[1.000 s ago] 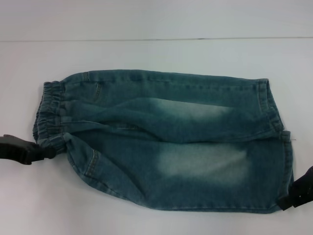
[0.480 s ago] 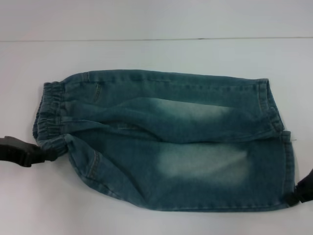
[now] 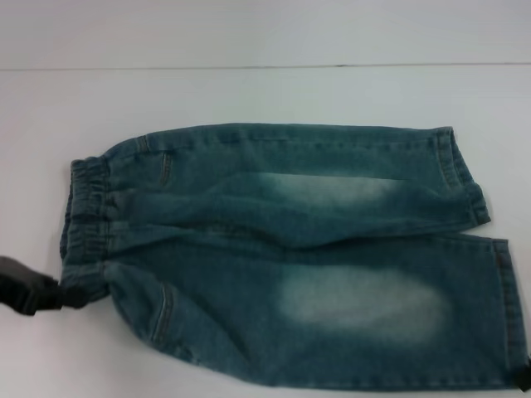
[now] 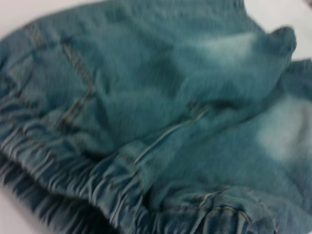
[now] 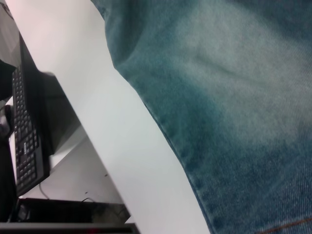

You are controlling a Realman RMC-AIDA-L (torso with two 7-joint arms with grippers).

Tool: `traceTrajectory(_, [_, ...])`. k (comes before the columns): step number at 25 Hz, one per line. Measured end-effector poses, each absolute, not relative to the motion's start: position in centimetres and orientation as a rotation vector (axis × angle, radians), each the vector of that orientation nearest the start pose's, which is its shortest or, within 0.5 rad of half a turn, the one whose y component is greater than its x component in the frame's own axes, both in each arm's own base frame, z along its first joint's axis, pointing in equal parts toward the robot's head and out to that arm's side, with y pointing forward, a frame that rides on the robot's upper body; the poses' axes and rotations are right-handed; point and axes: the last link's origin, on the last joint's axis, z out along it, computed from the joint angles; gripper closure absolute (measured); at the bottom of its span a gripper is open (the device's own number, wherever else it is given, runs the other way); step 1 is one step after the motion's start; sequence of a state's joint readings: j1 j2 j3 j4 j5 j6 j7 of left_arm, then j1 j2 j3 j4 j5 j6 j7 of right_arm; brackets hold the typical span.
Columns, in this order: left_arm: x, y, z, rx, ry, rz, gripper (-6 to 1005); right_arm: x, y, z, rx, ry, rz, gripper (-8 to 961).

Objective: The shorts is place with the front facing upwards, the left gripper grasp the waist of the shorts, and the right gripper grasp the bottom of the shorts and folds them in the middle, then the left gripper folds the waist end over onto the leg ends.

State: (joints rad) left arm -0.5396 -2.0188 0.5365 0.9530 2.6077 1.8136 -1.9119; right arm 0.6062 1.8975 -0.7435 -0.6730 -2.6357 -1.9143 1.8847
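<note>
White table (image 3: 265, 91) — small denim shorts (image 3: 299, 249) spread flat across it.

At the near corner of the gathered waist (image 3: 87, 236), the left gripper (image 3: 62, 294) pinches the elastic band. A sliver of the right gripper (image 3: 523, 380) shows at the near corner of the leg hems (image 3: 506, 315) — it is pressed together on the cloth. Waist lies to the robot's left, legs to its right. Off the table's edge sits a black keyboard (image 5: 24, 131).
</note>
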Motion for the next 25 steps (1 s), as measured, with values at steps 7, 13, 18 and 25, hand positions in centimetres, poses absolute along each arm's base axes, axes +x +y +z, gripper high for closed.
traceTrajectory(7, [-31.2,29.1,7.1,-2.755,-1.347,0.106,939,32.0,26.9,6.7,-3.015,1.456,-0.256,908])
traceTrajectory(13, [-31.2,28.4,7.7,-2.783,-1.371,0.157,940,32.2,26.6,6.7,-3.032,1.459,-0.273,908])
traceTrajectory(18, [-31.5,28.1,7.8,-2.78,-1.39,0.193,941,32.1,26.5,6.4,-3.045,1.46,-0.315,908])
traceTrajectory(25, [-31.2,28.8,8.6,-2.729,-1.401,0.117,940,31.3,27.9,7.3,-3.014,1.392,-0.116,908])
